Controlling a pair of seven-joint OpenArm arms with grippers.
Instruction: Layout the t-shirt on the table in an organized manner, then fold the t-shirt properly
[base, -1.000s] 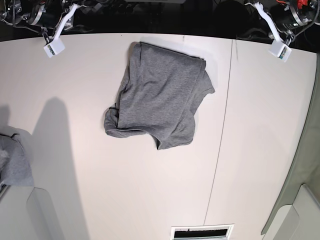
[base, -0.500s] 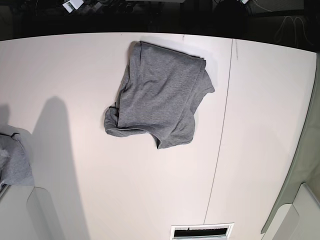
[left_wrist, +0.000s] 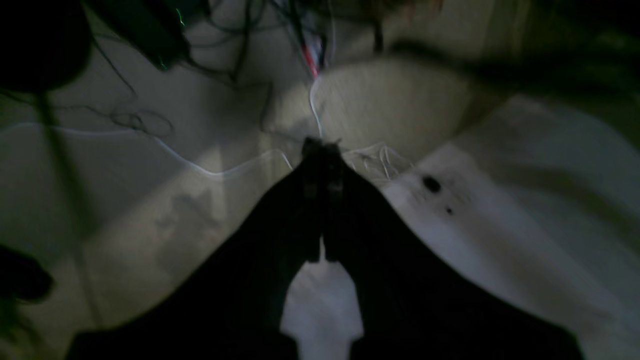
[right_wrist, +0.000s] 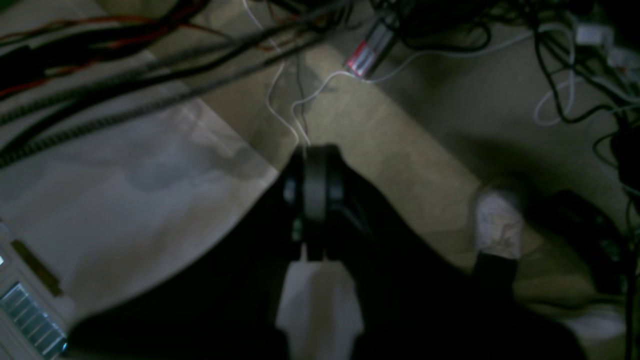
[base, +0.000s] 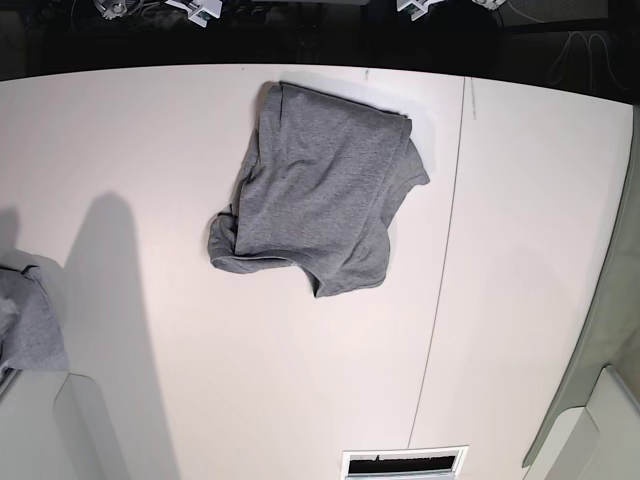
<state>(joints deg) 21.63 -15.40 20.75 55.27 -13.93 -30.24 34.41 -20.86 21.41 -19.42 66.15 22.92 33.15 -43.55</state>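
The large heather-grey cotton t-shirt (base: 320, 190) lies rumpled and loosely folded on the far middle of the broad white table (base: 520, 250). The left gripper (left_wrist: 322, 150) and the right gripper (right_wrist: 315, 150), both dark, have their jaws pressed together over a cable-strewn floor.

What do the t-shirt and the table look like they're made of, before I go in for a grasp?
The t-shirt: soft knit fabric, probably cotton jersey. It looks matte heather grey, with a mottled weave and limp wrinkles and folds. The table: a hard, smooth white panel, possibly laminate or painted board. It has a flat, even, low-sheen finish with thin dark seam lines and carries soft shadows.
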